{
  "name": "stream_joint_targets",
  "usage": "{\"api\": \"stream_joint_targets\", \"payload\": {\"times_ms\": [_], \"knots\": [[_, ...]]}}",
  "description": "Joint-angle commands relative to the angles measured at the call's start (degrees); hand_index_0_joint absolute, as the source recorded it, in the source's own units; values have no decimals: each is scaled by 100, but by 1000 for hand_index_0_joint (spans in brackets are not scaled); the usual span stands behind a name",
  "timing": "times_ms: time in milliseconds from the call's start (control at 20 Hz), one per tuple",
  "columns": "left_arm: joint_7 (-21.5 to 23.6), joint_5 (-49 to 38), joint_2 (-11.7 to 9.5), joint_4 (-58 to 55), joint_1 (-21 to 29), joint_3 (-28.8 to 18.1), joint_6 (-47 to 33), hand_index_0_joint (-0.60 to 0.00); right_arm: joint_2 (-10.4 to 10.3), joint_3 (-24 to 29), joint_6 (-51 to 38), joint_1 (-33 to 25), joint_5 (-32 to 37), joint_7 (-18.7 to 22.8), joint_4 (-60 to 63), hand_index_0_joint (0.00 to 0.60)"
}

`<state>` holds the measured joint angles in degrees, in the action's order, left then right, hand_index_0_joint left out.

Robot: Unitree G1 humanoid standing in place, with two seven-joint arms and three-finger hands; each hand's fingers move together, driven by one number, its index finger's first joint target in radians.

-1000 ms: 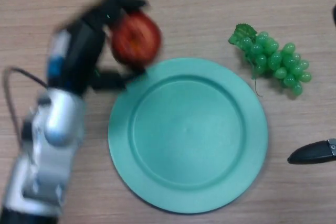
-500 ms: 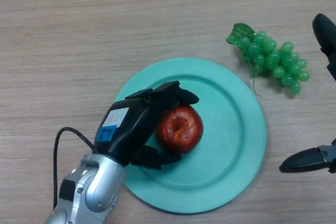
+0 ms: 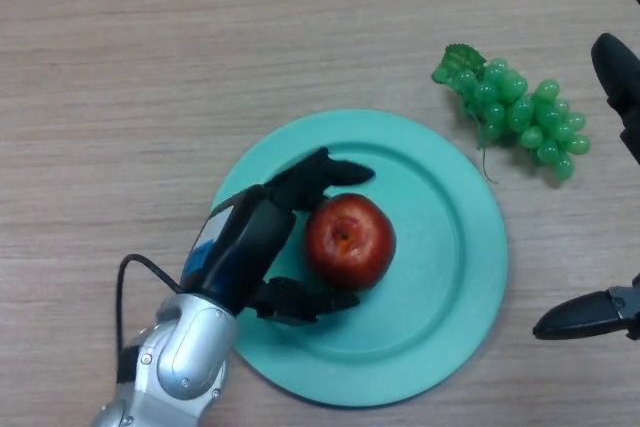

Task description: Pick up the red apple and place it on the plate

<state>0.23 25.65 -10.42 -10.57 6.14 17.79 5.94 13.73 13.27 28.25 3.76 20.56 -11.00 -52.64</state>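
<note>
The red apple (image 3: 348,240) rests on the teal plate (image 3: 450,247), left of the plate's middle. My left hand (image 3: 250,242) comes in from the lower left and sits beside the apple on its left. Its fingers (image 3: 325,174) reach past the apple's far side and its thumb (image 3: 300,301) lies by the near side, spread and relaxed with small gaps to the fruit. My right hand (image 3: 590,315) shows only at the right edge, with straight fingers spread wide and holding nothing.
A bunch of green grapes (image 3: 515,115) lies on the wooden table (image 3: 150,67) just beyond the plate's upper right rim, close to the right hand's upper finger (image 3: 618,75).
The left hand carried the apple from beyond the plate's upper left rim onto the plate. Since half a second ago its fingers have straightened and eased off the apple.
</note>
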Motion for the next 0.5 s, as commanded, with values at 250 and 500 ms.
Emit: {"api": "stream_joint_targets", "payload": {"times_ms": [250, 500], "knots": [[316, 834, -46, -932, -53, -411, -245, 0, 117, 175, -525, -173, 12, 59, -297, 0], [-765, -1428, -76, -2844, -475, -1603, 350, 0, 178, -62, -493, -431, -160, 206, -150, 0]]}}
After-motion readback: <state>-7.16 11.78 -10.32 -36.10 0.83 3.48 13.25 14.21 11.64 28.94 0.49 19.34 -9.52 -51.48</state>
